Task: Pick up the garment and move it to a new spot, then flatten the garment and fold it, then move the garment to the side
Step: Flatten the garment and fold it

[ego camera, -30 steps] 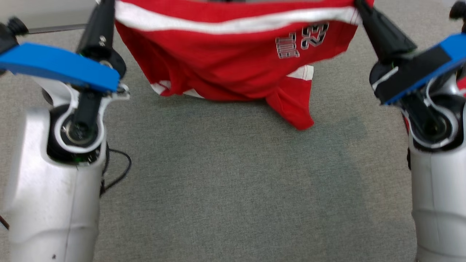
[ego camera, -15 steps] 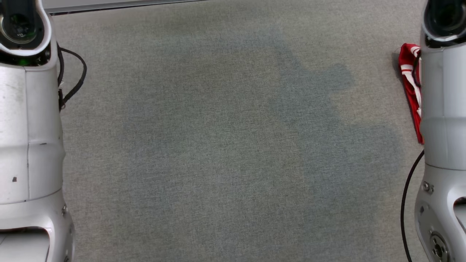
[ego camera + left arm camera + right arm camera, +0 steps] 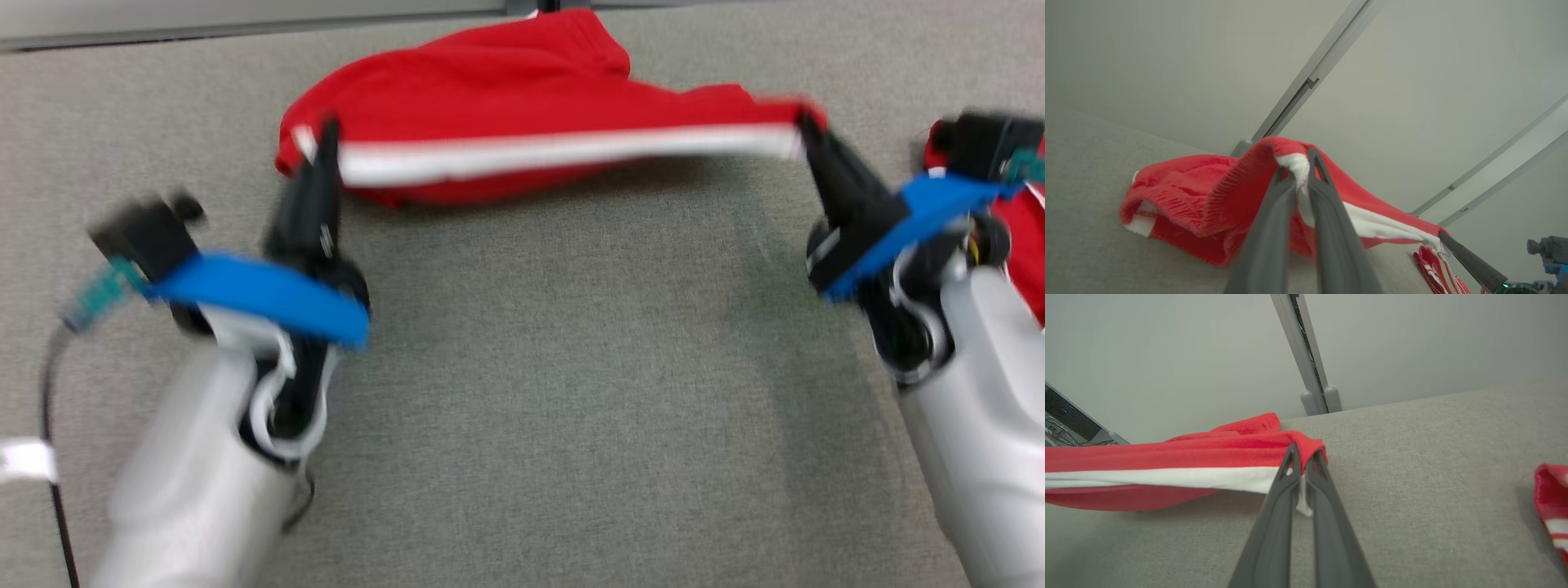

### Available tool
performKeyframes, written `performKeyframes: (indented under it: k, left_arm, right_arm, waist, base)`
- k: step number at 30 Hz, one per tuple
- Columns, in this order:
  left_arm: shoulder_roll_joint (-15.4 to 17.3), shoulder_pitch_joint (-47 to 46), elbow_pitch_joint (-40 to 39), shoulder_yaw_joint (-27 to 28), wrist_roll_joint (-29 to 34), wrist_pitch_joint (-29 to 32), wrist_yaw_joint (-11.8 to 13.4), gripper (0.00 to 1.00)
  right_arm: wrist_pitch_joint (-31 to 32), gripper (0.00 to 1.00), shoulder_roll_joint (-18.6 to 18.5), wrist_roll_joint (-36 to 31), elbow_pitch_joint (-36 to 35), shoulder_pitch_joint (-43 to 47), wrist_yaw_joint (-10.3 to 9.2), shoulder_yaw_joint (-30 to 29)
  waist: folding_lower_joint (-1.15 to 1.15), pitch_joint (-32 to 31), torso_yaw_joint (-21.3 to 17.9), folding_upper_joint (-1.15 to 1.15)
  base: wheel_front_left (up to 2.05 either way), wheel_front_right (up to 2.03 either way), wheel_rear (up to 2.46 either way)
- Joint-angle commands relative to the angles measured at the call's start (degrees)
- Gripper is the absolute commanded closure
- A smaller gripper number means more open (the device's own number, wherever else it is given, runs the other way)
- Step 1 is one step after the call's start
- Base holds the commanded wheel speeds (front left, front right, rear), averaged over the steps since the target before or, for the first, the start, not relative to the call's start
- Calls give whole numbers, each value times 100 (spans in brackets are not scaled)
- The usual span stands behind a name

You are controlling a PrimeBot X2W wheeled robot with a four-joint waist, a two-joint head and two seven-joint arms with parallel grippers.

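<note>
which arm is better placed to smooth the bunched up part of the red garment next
Left, probably. The left tool grips the red garment right beside its bunched heap on the grey surface; the right tool holds the far, stretched corner.
</note>
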Motion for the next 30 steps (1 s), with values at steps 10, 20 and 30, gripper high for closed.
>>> performKeyframes:
  k: [10, 20, 30]
  left_arm:
    - [492, 2369, -636, -763, -175, 168, 201, 100]
    - [1286, 3644, -2103, -1215, -321, 1337, 899, 100]
    - [1953, 4086, -3507, -1151, -567, 2089, 1469, 100]
  right_arm:
    - [1632, 100, -382, -94, -1340, 2600, -8, -719]
    - [3666, 100, 386, -1118, -3828, 4634, -9, -2185]
    - [5079, 100, 825, -1777, -5696, 5244, -9, -2838]
  waist:
    - [0, -798, 268, 0]
    - [0, -1106, 422, 0]
    - [0, -1138, 491, 0]
  base:
    - [0, 0, 0]
    - [0, 0, 0]
    - [0, 0, 0]
